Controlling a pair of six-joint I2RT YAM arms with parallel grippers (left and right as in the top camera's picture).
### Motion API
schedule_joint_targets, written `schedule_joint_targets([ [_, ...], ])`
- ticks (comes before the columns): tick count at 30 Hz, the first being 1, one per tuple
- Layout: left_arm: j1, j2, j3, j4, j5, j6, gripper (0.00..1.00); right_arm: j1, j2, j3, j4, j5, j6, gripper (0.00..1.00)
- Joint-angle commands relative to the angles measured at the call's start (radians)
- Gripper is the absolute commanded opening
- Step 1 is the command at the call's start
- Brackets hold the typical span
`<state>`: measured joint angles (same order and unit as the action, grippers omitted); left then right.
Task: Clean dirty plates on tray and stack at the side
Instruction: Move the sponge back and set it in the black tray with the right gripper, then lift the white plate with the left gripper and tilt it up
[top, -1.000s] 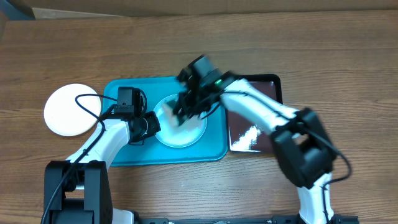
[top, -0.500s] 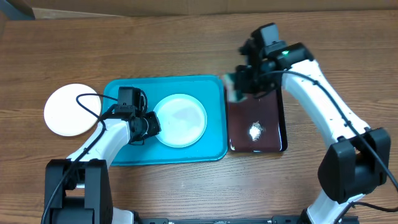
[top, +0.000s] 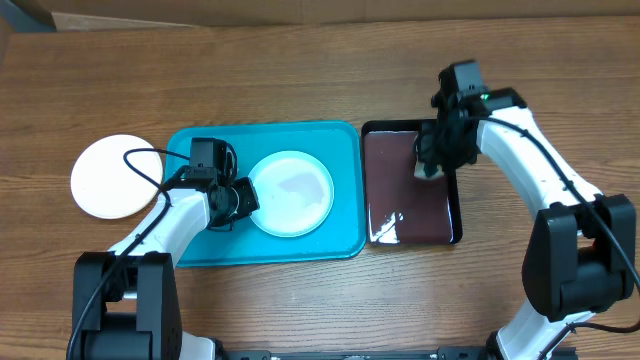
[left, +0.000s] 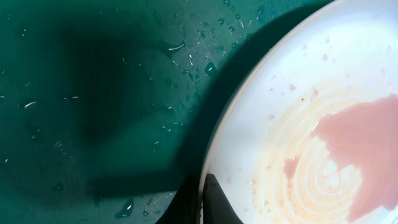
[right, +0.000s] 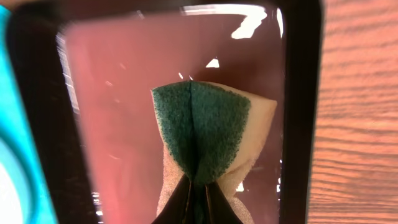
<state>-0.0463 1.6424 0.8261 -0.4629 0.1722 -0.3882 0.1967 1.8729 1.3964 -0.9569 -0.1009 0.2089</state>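
The left pincer (top: 238, 198) pinches the rim of a smeared plate (top: 290, 193) lying in the turquoise tray (top: 345, 140). The right pincer (top: 432, 165) grips a sponge (right: 202, 137) over the black tray (top: 385, 200), likely rinsing it. Next, the sponge probably gets left on the black tray. A white plate (top: 110, 176) sits on the bench (top: 300, 70) to the left; nothing blocks the way.

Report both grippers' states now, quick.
Left gripper: closed on the plate at its rim.
Right gripper: closed on the sponge, over the black tray.
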Motion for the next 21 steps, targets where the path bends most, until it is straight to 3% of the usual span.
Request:
schedule_joint_targets([
  [1, -0.006, 0.008, 0.027, -0.03, -0.026, 0.019, 0.04, 0.016, -0.009, -0.038, 0.037, 0.011, -0.003, 0.04],
  [12, -0.006, -0.106, 0.235, -0.274, -0.108, 0.053, 0.04, 0.032, -0.008, -0.056, 0.062, 0.011, -0.003, 0.04],
  [17, -0.006, -0.168, 0.3, -0.349, -0.232, 0.059, 0.04, 0.042, -0.008, -0.068, 0.072, 0.011, 0.0, 0.26],
  [18, -0.006, -0.18, 0.307, -0.354, -0.256, 0.071, 0.04, 0.044, -0.008, -0.073, 0.075, 0.011, -0.001, 0.34],
  [19, -0.006, -0.192, 0.311, -0.357, -0.283, 0.079, 0.04, 0.045, -0.008, -0.079, 0.081, 0.011, -0.001, 0.48],
  [20, -0.006, -0.203, 0.312, -0.357, -0.317, 0.079, 0.04, 0.044, -0.008, -0.083, 0.087, 0.011, -0.001, 0.69],
  [21, -0.006, -0.217, 0.312, -0.357, -0.352, 0.078, 0.04, 0.044, -0.008, -0.083, 0.095, 0.01, -0.001, 0.79],
])
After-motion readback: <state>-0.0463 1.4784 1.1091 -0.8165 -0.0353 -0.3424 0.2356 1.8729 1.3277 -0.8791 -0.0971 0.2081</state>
